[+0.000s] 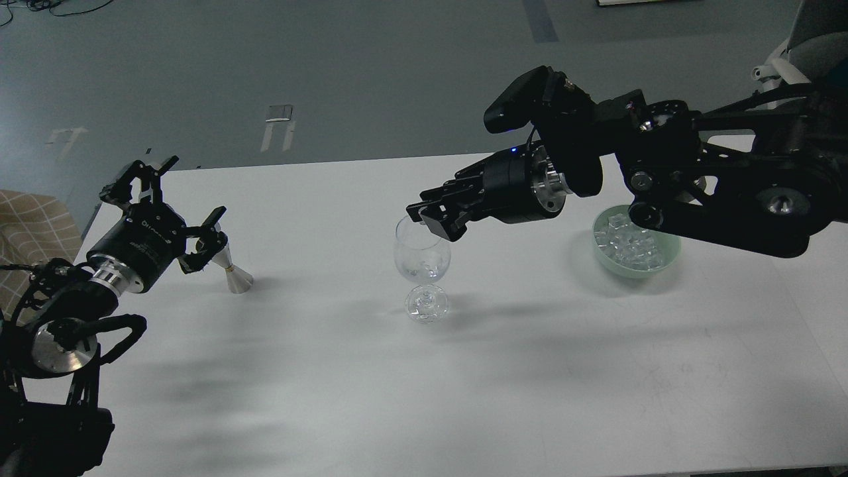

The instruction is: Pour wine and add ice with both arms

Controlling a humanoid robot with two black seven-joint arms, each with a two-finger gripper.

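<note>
Step in hand: ice delivery
- Right end effector (pixel 430 222) at rim of clear stemmed wine glass (pixel 422 255), fingers drawn together; contents cannot be told
- Left end effector (pixel 192 242) clenched on silver conical jigger (pixel 233 270)
- Clear ice cubes (pixel 626 242) in pale green bowl (pixel 666 255) on white table (pixel 464 384)
- Next: centre over glass, release

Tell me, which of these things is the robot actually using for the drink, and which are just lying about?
In use:
wine glass, some ice already inside
green bowl of ice
silver measuring cup, at the left gripper
right gripper, over the glass rim

Just lying about:
checked cloth past the table's left edge
tape marks on the floor
</note>
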